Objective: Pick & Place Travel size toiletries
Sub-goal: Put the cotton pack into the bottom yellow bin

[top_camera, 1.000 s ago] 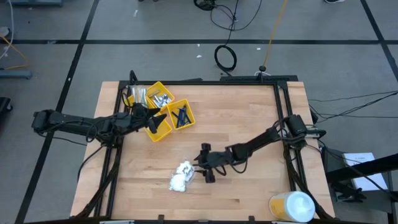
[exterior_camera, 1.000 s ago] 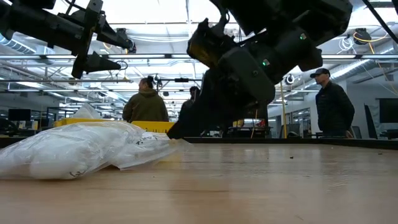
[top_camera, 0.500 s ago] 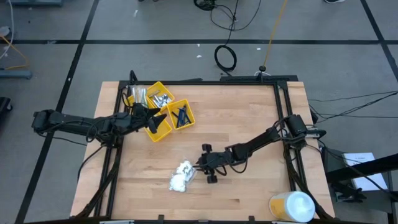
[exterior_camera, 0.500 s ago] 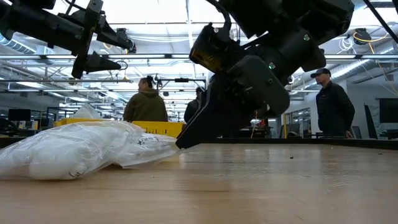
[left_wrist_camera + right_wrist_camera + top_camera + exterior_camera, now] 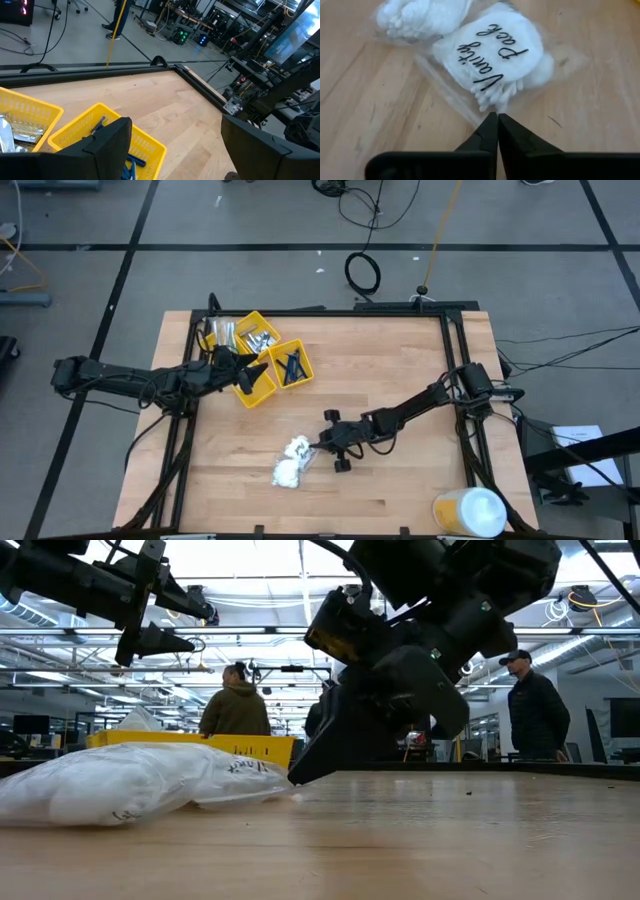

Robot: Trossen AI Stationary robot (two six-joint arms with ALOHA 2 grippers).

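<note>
Right hand [image 5: 496, 120] now pinched shut on the corner of a clear bag [image 5: 492, 47], open a second ago. Bags crinkly, stuffed with white fluffy lumps, black script on one, lying on the wooden surface [image 5: 400, 350]. Left hand [image 5: 250, 366] spread wide, empty, near the yellow tray [image 5: 262, 390] of blue sticks [image 5: 291, 365].

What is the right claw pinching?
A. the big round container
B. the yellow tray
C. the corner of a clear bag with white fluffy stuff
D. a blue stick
C: the right claw is shut on the corner of the clear bag marked "Vanity Pack", lying on the table with white fluffy pieces inside.
</note>
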